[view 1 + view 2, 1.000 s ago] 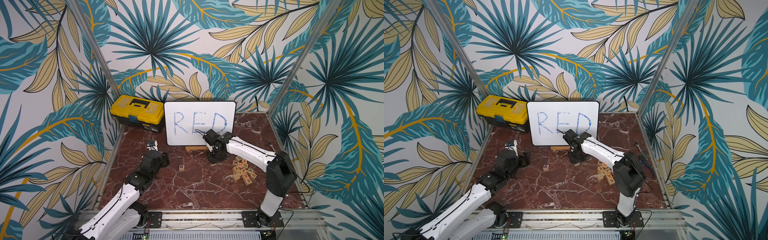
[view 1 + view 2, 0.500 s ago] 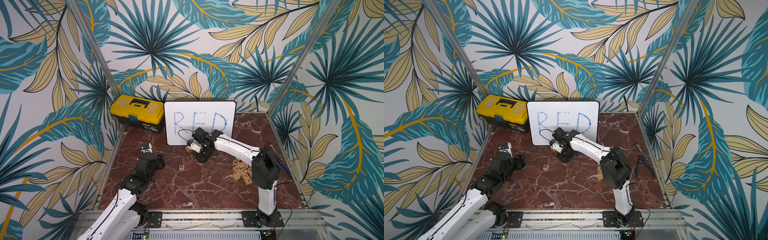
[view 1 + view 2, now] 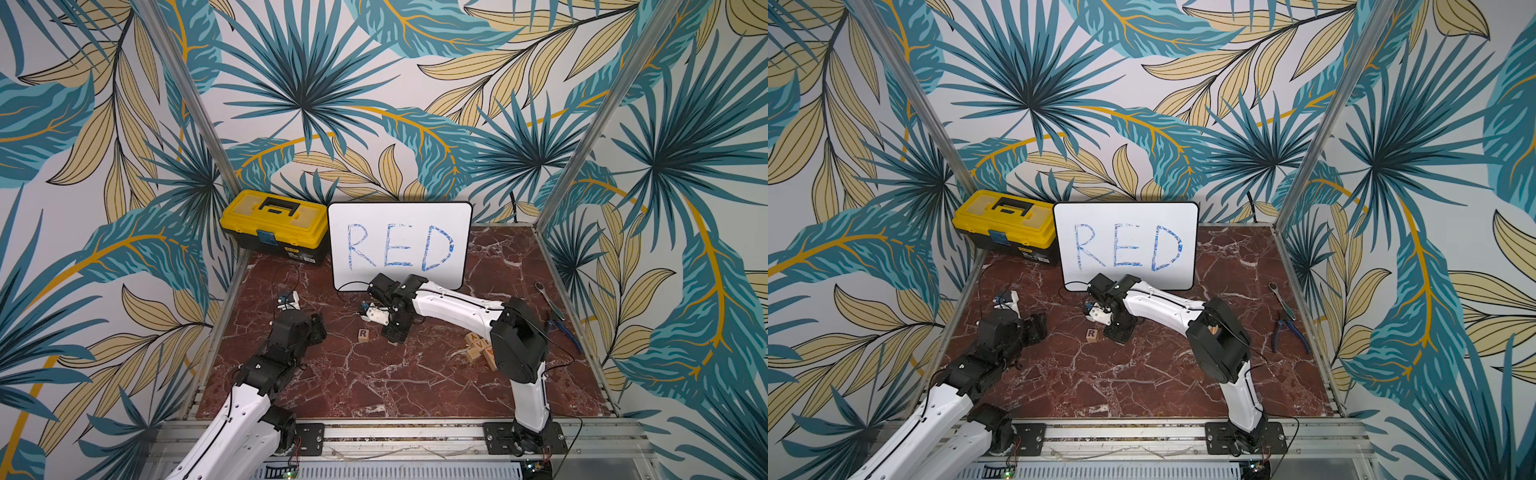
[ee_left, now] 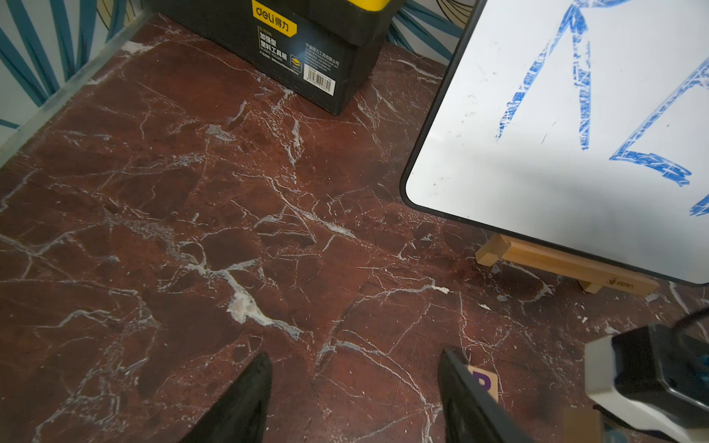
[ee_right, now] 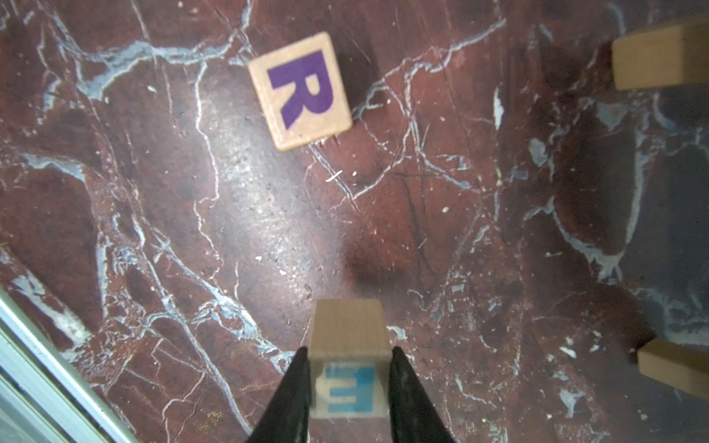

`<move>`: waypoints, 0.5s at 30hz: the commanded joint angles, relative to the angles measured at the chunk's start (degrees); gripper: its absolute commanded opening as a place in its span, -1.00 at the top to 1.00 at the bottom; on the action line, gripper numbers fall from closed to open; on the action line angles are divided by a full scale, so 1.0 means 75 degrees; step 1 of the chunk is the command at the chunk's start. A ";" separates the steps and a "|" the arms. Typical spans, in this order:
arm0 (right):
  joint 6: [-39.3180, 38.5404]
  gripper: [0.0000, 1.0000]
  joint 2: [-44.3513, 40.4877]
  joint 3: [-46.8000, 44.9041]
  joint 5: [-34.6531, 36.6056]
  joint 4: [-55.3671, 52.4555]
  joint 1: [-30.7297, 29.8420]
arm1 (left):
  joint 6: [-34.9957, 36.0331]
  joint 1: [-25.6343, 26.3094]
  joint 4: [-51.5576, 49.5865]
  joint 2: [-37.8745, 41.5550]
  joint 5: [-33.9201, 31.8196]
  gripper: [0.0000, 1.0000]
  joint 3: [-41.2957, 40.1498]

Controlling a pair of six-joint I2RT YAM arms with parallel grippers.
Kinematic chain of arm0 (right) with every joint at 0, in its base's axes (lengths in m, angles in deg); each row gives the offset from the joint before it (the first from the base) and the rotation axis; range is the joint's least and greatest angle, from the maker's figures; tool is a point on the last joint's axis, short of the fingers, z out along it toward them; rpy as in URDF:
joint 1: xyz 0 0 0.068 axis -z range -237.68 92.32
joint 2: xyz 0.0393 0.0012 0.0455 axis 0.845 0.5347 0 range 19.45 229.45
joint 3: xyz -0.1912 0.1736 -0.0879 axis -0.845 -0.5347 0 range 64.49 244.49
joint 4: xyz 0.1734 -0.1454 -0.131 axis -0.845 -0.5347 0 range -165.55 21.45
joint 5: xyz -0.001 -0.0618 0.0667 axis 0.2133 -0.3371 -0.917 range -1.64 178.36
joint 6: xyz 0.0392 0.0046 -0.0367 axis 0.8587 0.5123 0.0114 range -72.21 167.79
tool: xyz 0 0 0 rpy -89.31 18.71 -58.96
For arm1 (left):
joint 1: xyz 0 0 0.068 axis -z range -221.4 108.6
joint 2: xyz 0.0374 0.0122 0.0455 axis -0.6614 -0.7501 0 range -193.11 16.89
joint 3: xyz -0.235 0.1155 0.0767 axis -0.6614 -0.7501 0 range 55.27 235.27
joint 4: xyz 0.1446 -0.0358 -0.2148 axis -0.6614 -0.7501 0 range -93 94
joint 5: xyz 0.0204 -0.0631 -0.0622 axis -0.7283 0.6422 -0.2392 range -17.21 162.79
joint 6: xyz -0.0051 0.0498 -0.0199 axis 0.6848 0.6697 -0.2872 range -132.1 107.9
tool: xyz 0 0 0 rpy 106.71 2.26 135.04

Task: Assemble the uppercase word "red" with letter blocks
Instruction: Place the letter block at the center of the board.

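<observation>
Transfer of the E block (image 5: 347, 330) is what has just changed. A second ago the right hand (image 3: 395, 332) was nearer the leftover blocks (image 3: 478, 349) on its own side of the bench (image 3: 374, 382). It has since swung across to the middle, in front of the whiteboard (image 3: 399, 245). Its fingers are pinched narrow on two opposite sides of the cube, with the blue-green E face turned toward the wrist camera. The cube sits low over the bench, but I cannot tell whether it touches. The R block (image 3: 363, 334) lies flat with its letter up, just beside that hand on the side toward the left arm, and a strip of bare bench separates the two cubes. The left hand (image 4: 355, 354) has barely shifted. Its fingers stand well apart with nothing between them, and the R block lies just outside one finger. By my reading, the second letter has now reached its place in the word and only needs lowering and letting go close to the R, squared with it. One more letter would then have to come from the leftover blocks, which the right arm partly hides.
</observation>
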State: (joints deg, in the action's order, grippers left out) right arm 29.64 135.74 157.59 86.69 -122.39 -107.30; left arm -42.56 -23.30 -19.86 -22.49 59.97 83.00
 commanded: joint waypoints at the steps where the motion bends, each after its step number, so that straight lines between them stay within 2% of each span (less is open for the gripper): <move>1: -0.0151 0.56 0.0261 -0.0132 0.0117 0.0248 -0.0028 | -0.0006 -0.0059 -0.0031 0.0000 0.0022 -0.39 -0.0251; 15: -0.0298 0.46 0.0566 -0.0132 0.0094 0.0435 -0.0053 | -0.0017 -0.0085 0.0052 -0.0108 0.0051 -0.38 -0.0275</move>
State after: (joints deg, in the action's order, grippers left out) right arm 28.39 139.11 157.39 87.08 -119.35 -107.32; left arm -42.56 -23.51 -19.86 -23.25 60.17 82.80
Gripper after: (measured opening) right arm 0.315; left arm 0.692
